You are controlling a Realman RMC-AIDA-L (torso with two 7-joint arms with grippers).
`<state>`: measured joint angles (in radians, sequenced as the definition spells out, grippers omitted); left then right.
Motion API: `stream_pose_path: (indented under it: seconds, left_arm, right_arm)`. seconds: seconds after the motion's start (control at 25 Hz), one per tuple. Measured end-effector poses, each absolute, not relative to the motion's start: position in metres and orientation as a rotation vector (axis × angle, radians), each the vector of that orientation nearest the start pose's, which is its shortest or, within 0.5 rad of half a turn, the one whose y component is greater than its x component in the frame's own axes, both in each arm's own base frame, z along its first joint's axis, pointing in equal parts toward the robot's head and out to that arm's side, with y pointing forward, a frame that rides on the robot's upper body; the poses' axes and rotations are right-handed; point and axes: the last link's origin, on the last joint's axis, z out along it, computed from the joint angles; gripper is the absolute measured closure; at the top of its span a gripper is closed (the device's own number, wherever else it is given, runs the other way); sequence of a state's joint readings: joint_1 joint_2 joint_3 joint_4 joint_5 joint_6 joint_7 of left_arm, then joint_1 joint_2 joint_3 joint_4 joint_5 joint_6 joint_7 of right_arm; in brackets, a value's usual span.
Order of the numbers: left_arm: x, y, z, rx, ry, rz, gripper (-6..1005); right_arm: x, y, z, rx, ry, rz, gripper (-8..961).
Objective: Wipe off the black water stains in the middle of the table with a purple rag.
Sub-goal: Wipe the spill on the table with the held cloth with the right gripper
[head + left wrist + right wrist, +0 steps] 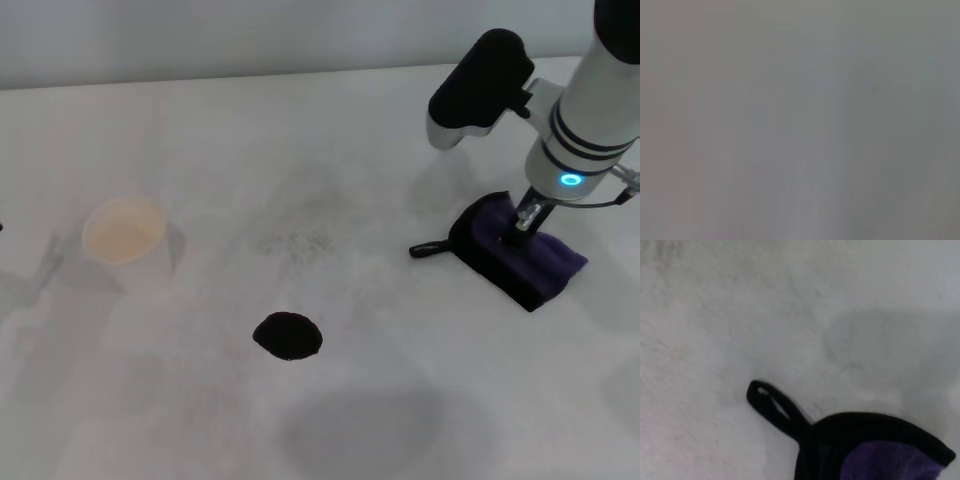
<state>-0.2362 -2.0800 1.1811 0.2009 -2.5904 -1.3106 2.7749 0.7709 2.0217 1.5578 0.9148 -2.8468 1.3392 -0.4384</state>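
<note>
The black water stain (287, 335) is a small glossy oval blot in the middle of the white table (200, 130). The purple rag (545, 260) lies bunched at the right of the table, its black loop (428, 249) pointing left. My right gripper (525, 222) is down on the rag's middle and shut on it. The rag's corner (890, 460) and loop (772, 405) show in the right wrist view on the table surface. The stain is well to the left of the rag and nearer to me. My left gripper is out of view; the left wrist view shows only blank grey.
A paper cup (125, 235) stands upright at the left of the table. Faint grey speckled smudges (300, 235) lie behind the stain. The table's far edge (250, 78) runs along the back.
</note>
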Motion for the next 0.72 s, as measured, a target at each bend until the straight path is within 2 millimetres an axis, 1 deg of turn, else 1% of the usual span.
stream_pose_path:
  seconds: [0.24, 0.72]
  left_arm:
    - [-0.356, 0.273, 0.006, -1.73, -0.463, -0.732, 115]
    - [-0.349, 0.28, 0.005, -1.745, -0.442, -0.753, 114]
  right_arm:
    - [0.22, 0.379, -0.038, -2.413, 0.786, -0.942, 869]
    - [0.175, 0.355, -0.079, -2.627, 0.606, -0.87, 873]
